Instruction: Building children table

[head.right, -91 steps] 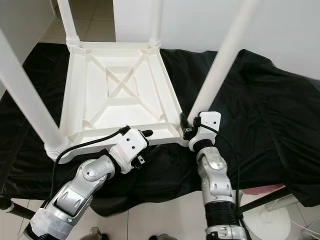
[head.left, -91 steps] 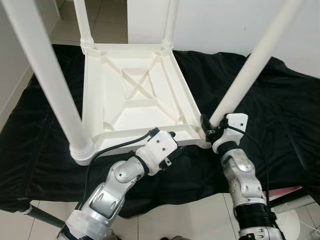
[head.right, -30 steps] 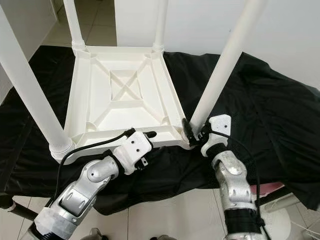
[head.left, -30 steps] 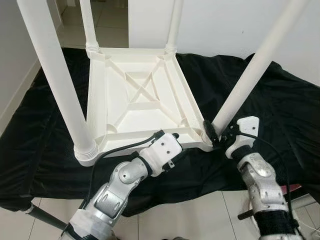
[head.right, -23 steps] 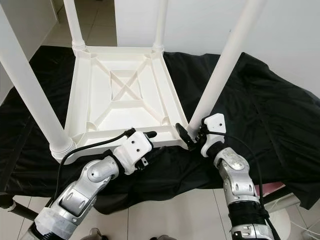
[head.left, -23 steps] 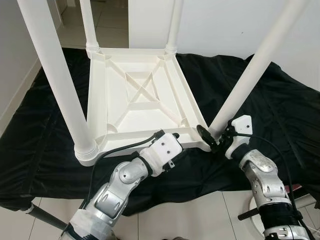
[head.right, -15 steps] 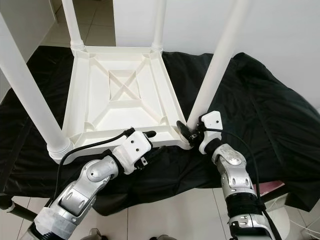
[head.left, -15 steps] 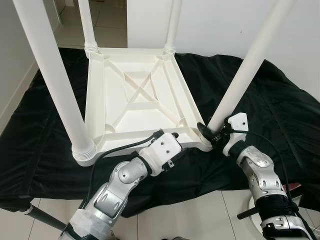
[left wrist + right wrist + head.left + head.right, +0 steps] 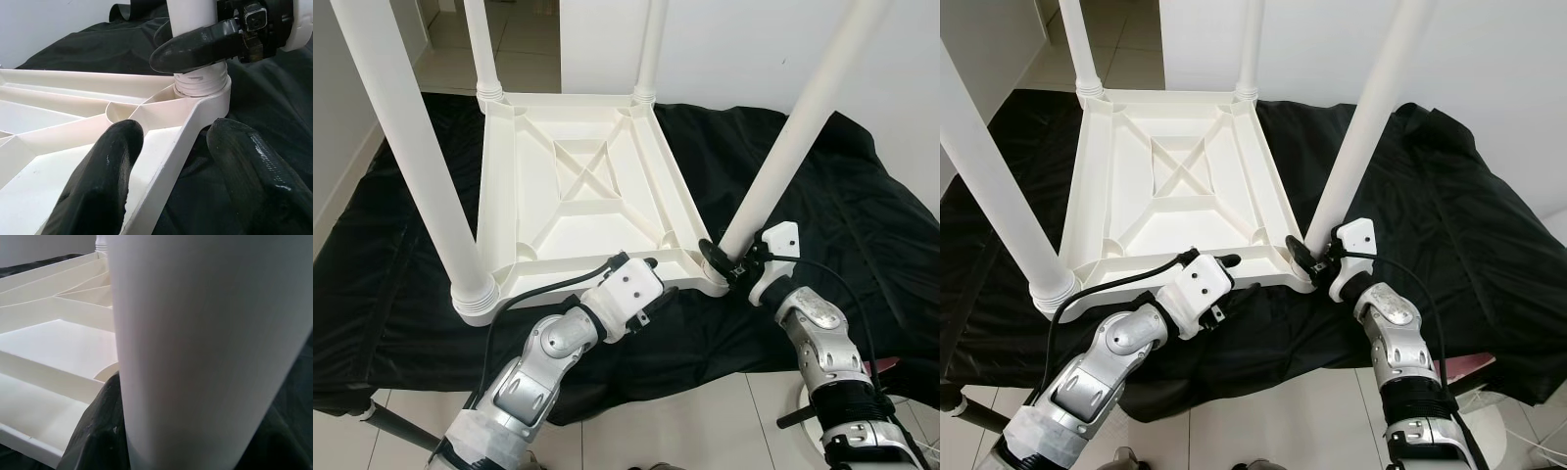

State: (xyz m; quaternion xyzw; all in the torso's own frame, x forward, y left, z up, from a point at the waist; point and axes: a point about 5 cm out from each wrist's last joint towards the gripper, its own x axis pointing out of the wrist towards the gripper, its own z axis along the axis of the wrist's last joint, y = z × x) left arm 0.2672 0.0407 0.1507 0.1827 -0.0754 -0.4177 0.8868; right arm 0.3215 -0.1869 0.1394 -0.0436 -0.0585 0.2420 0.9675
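Note:
The white plastic table top [image 9: 578, 186] lies upside down on a black cloth, with all its legs pointing up. My left gripper [image 9: 654, 279] is at the near rim, open. In the left wrist view one finger [image 9: 105, 181] is inside the rim and the other outside, with cloth showing between rim and finger. My right gripper [image 9: 726, 257] is shut on the base of the near-right leg [image 9: 793, 127], just above its socket [image 9: 200, 85]. That leg [image 9: 205, 347] looms close in the right wrist view, with a black finger [image 9: 95, 435] against it.
The black cloth [image 9: 862, 196] covers a low platform and hangs over its near edge. Tall legs stand at the near left [image 9: 411, 147] and at the far corners [image 9: 651, 49]. There is tiled floor [image 9: 656, 421] below, and a white round base [image 9: 1484, 431] at the lower right.
My right gripper has shifted a little at the base of the near-right leg, and its wrist has turned. The left gripper has stayed at the rim.

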